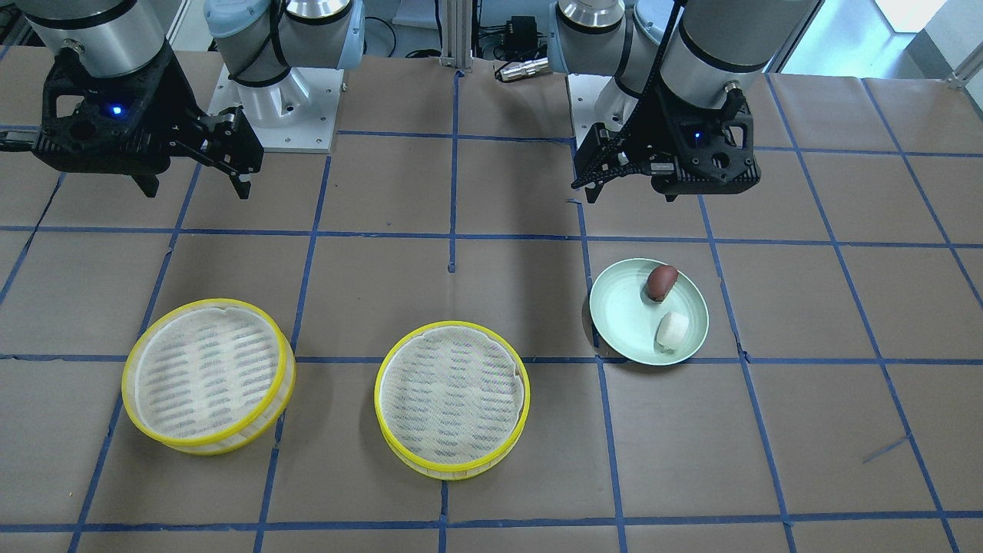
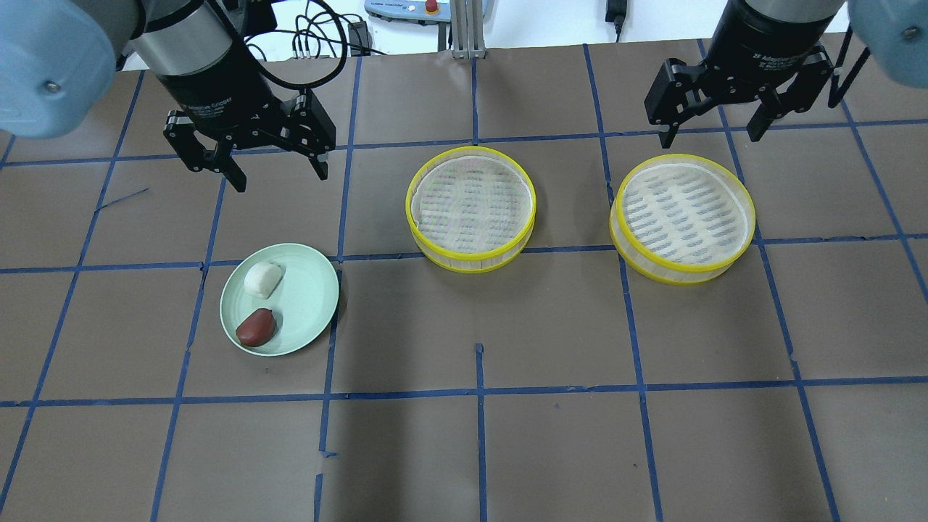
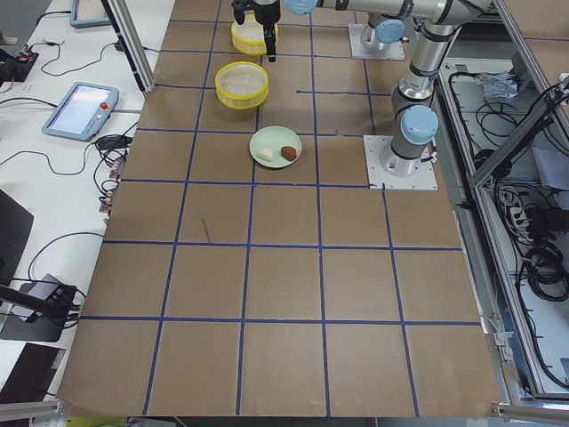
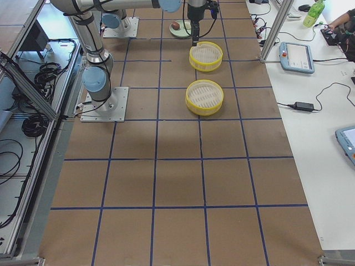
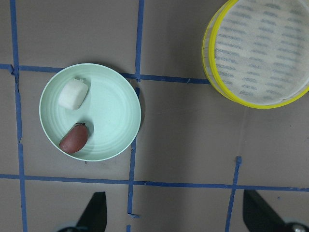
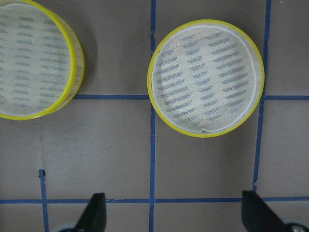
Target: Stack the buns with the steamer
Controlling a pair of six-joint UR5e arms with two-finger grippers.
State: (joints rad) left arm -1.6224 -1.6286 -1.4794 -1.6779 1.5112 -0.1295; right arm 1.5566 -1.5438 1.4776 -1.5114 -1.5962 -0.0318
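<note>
A white bun (image 2: 262, 279) and a dark reddish-brown bun (image 2: 256, 327) lie on a green plate (image 2: 308, 290). They also show in the left wrist view: the white bun (image 5: 73, 93), the brown bun (image 5: 74, 138) and the plate (image 5: 113, 116). Two yellow-rimmed steamer trays, both empty, stand on the table, one in the middle (image 2: 471, 206) and one on the right (image 2: 681, 217). My left gripper (image 2: 279, 174) is open and empty, high above the table beyond the plate. My right gripper (image 2: 710, 138) is open and empty, above the far edge of the right tray.
The table is brown paper marked with a grid of blue tape. In the front-facing view the plate (image 1: 622, 315) is on the right and the trays are in the middle (image 1: 451, 399) and on the left (image 1: 207, 376). The arm bases stand at the table's robot side.
</note>
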